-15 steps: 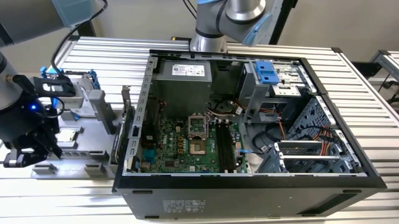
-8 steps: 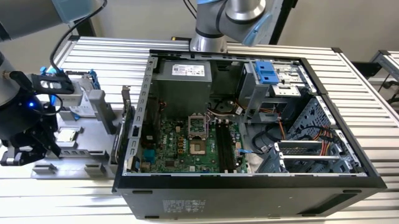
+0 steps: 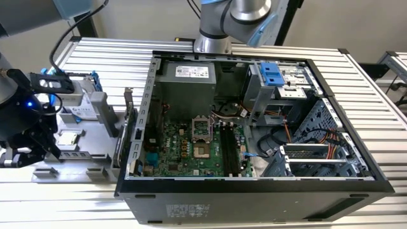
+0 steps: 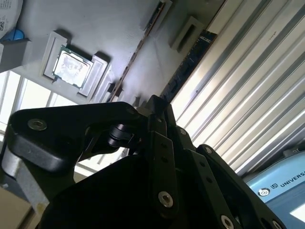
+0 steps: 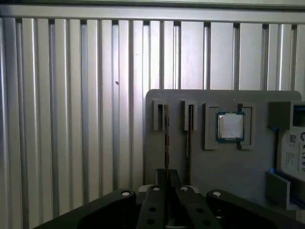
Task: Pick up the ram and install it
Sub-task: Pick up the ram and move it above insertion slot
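We are seeing the gripper (image 5: 167,174) hovering at the near end of the gray tray (image 5: 224,167), its jaws drawn close together. The ram (image 5: 166,138) is held in the jaws, lifted out of the tray's outermost slot.

The ribbed silver table (image 3: 114,52) holds two things. A grey tray (image 3: 95,148) lies right by the gripper (image 5: 167,174). A big open computer box (image 3: 254,200) stands just past the tray, farther from the gripper.
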Available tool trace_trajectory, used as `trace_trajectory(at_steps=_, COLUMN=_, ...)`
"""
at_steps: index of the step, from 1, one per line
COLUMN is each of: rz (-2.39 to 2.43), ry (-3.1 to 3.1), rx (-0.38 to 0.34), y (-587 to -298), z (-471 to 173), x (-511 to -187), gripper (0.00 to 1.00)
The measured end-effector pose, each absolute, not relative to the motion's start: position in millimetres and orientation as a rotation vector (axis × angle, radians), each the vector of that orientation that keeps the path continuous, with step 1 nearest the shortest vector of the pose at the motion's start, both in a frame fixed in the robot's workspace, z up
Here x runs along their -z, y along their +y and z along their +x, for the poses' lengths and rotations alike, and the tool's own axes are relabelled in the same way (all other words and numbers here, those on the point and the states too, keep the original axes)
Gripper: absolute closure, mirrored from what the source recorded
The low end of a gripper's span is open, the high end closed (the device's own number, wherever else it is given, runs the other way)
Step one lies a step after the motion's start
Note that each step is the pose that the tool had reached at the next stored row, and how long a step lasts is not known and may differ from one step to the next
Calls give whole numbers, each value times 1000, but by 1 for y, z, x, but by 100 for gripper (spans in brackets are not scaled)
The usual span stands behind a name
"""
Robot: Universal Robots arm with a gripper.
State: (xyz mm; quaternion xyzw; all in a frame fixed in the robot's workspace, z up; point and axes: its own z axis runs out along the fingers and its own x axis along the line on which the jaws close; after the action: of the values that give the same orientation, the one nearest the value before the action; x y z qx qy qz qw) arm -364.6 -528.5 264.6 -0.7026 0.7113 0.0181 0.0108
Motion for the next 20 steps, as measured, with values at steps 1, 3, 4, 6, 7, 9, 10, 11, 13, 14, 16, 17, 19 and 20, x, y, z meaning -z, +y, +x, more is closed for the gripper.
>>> trace_trajectory(at_steps=1, rz=-2192, ry=2220, rx=-57, y=-528, z=-365, x=-265, gripper=100)
trace_trajectory(at_steps=3, rz=-2192, ry=2219, rx=-57, y=-528, z=-365, x=-267, gripper=100)
trace_trajectory(at_steps=4, rz=-2192, ry=2219, rx=-57, y=-528, z=-365, x=-267, gripper=100)
trace_trajectory(at_steps=6, rz=-2192, ry=2219, rx=-57, y=-528, z=-365, x=-268, gripper=100)
trace_trajectory(at_steps=7, rz=-2192, ry=2219, rx=-57, y=-529, z=-365, x=-269, gripper=100)
trace_trajectory(at_steps=9, rz=-2192, ry=2219, rx=-57, y=-529, z=-365, x=-270, gripper=100)
trace_trajectory(at_steps=10, rz=-2192, ry=2219, rx=-57, y=-529, z=-365, x=-271, gripper=100)
trace_trajectory(at_steps=11, rz=-2192, ry=2219, rx=-57, y=-529, z=-365, x=-272, gripper=100)
trace_trajectory(at_steps=13, rz=-2192, ry=2219, rx=-57, y=-529, z=-365, x=-273, gripper=100)
trace_trajectory(at_steps=14, rz=-2192, ry=2219, rx=-57, y=-529, z=-365, x=-274, gripper=100)
trace_trajectory(at_steps=16, rz=-2192, ry=2220, rx=-57, y=-528, z=-365, x=-275, gripper=100)
trace_trajectory(at_steps=17, rz=-2192, ry=2219, rx=-57, y=-528, z=-365, x=-276, gripper=100)
trace_trajectory(at_steps=19, rz=-2192, ry=2219, rx=-57, y=-528, z=-365, x=-277, gripper=100)
trace_trajectory(at_steps=20, rz=-2192, ry=2219, rx=-57, y=-529, z=-365, x=-278, gripper=100)
